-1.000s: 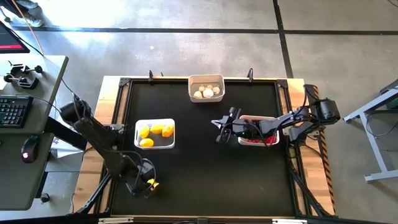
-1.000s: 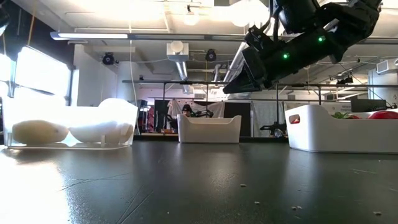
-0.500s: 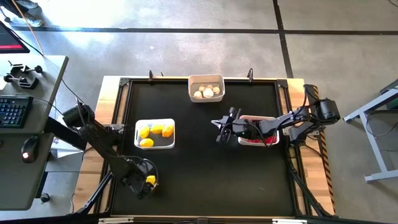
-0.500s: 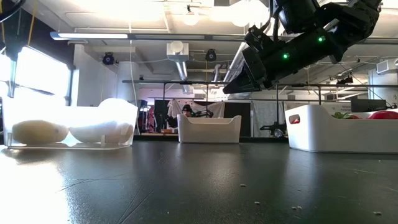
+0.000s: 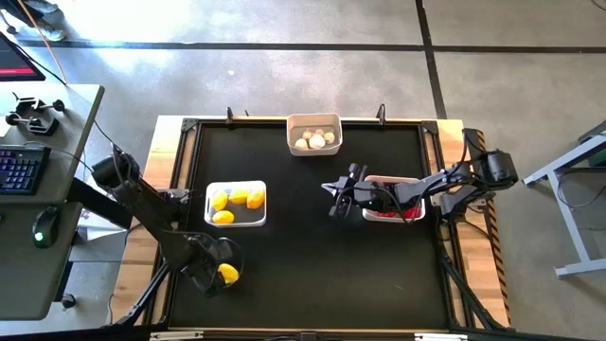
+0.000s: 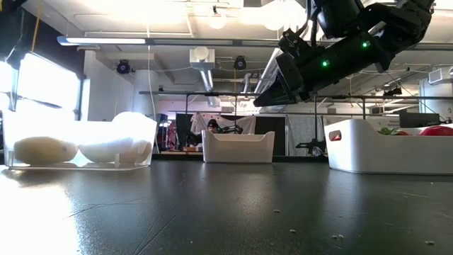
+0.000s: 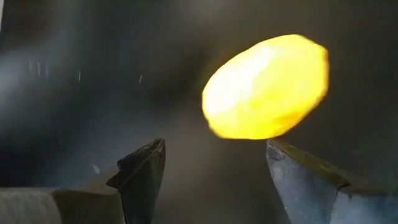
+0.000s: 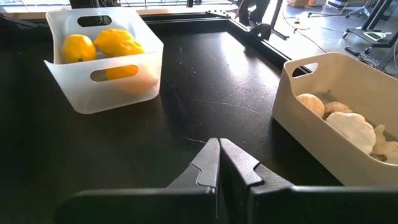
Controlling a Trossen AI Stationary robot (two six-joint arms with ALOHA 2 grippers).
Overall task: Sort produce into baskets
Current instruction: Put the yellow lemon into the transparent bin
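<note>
Lower left on the worktop (image 5: pixel 312 227), the left end effector (image 5: pixel 220 275) stood spread wide just short of a stray lemon (image 7: pixel 266 87), which might roll away if nudged off-centre.

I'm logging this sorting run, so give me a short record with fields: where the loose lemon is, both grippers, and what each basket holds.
loose lemon: on the black mat, near front left corner
left gripper: open, just short of the lemon
right gripper: shut, empty, mid-table
left basket: lemons
far basket: garlic bulbs
right basket: tomatoes
</note>
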